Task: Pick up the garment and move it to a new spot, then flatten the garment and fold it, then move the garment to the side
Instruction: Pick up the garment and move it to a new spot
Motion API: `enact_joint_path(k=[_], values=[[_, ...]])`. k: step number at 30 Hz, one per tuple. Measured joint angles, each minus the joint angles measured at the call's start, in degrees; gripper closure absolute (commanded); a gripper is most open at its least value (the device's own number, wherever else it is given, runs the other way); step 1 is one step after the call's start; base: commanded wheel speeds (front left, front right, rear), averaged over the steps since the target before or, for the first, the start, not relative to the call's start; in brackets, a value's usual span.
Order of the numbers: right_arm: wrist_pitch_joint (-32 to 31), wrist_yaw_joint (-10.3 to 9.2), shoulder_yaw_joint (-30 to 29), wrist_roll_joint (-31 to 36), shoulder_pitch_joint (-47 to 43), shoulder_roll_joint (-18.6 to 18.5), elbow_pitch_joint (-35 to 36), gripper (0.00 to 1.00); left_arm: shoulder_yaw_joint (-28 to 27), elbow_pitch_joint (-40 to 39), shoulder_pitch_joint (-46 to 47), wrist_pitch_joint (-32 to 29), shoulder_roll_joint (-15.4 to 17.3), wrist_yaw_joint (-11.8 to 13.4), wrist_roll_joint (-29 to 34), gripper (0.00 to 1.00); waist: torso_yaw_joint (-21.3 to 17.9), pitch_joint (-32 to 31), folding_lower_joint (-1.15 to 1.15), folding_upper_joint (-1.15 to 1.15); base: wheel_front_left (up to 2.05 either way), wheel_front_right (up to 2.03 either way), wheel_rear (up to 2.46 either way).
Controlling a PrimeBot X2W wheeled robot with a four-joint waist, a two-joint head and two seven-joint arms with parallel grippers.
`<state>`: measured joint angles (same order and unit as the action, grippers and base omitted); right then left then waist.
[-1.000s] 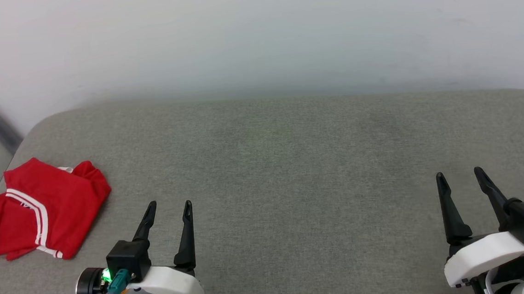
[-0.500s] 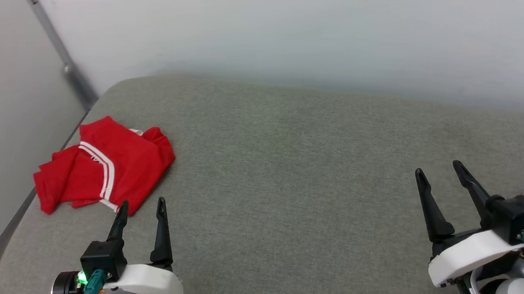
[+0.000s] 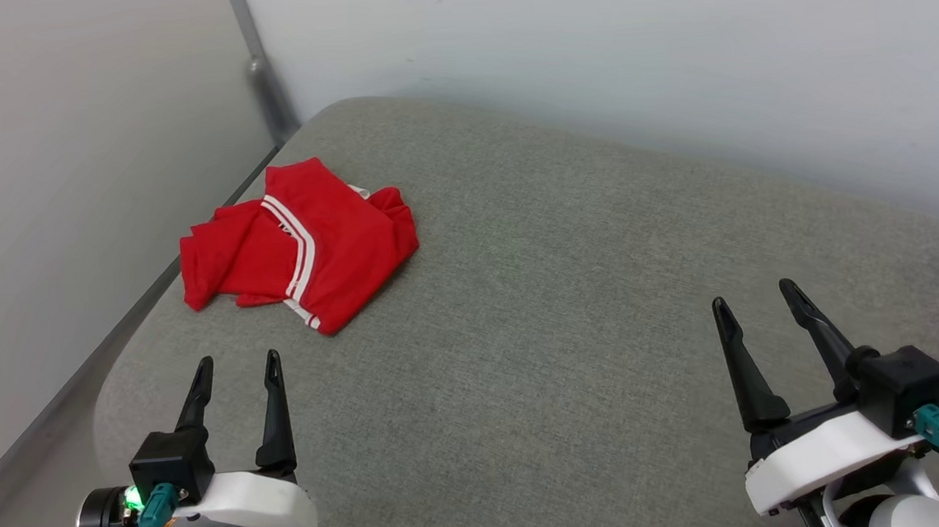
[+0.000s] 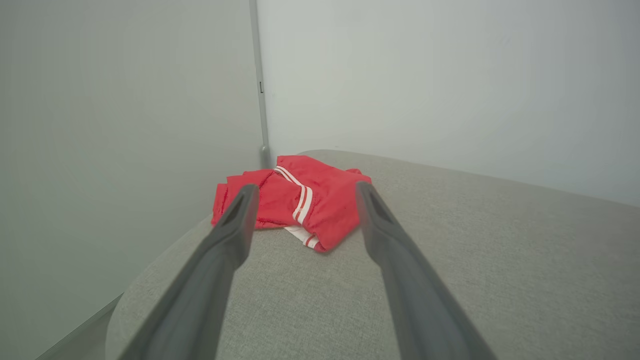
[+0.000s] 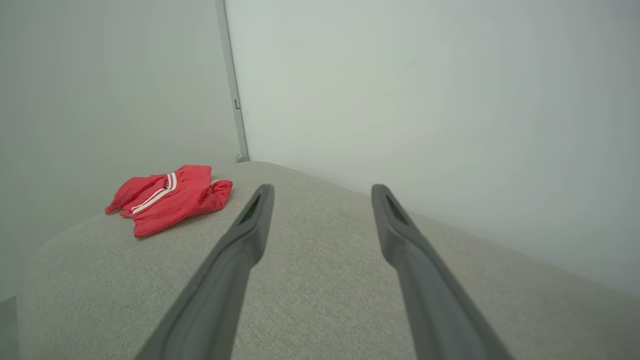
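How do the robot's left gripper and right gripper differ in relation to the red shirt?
Distance: the left gripper sits near the shirt; the right gripper is far across the grey cushion. Aim: the left gripper points straight at the shirt; the right gripper points past it. Both are open and empty.

Bright, even, soft light w/ faint shadows; wrist views blur near fingers.
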<state>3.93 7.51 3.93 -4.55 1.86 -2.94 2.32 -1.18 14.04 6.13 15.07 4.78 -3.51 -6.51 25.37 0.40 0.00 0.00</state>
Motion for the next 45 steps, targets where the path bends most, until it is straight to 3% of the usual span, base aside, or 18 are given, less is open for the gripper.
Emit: enact_joint_path(k=[14,21,26,31,35,45], values=[[-0.9,0.00,0.4,0.7,0.8,0.0,1.6,0.00,-0.8,0.0,1.6,0.0,-0.2,-0.3,0.2,0.00,2.9,1.8,0.00,0.00,0.00,0.00,0.00],[-3.3,-0.01,1.4,3.6,4.5,0.0,4.8,0.00,-1.8,4.1,12.9,0.0,0.8,-1.1,-1.9,0.00,1.4,6.6,0.00,0.00,0.00,0.00,0.00],[-4.9,0.00,2.1,5.1,7.9,-0.1,6.9,0.00,-3.9,7.7,24.5,-3.8,2.8,-2.0,-5.8,0.00,-0.8,12.0,0.01,0.00,0.00,0.00,0.00],[-5.4,-0.01,2.9,5.9,11.3,-1.2,8.2,0.00,-5.5,13.7,35.2,-12.8,6.8,-2.5,-9.1,0.00,-3.4,18.2,0.01,0.00,0.00,0.00,0.00],[-4.9,-0.01,4.3,6.1,14.2,-1.5,8.7,0.00,-6.3,19.9,41.8,-24.1,10.7,-2.6,-11.3,0.00,-5.7,23.3,0.02,0.00,0.00,0.00,0.00],[-2.2,-0.01,6.0,5.2,18.6,-1.2,6.8,0.00,-7.7,35.0,47.4,-47.4,19.2,-3.5,-17.0,0.00,-13.0,31.3,0.02,0.00,0.00,0.00,0.00]])
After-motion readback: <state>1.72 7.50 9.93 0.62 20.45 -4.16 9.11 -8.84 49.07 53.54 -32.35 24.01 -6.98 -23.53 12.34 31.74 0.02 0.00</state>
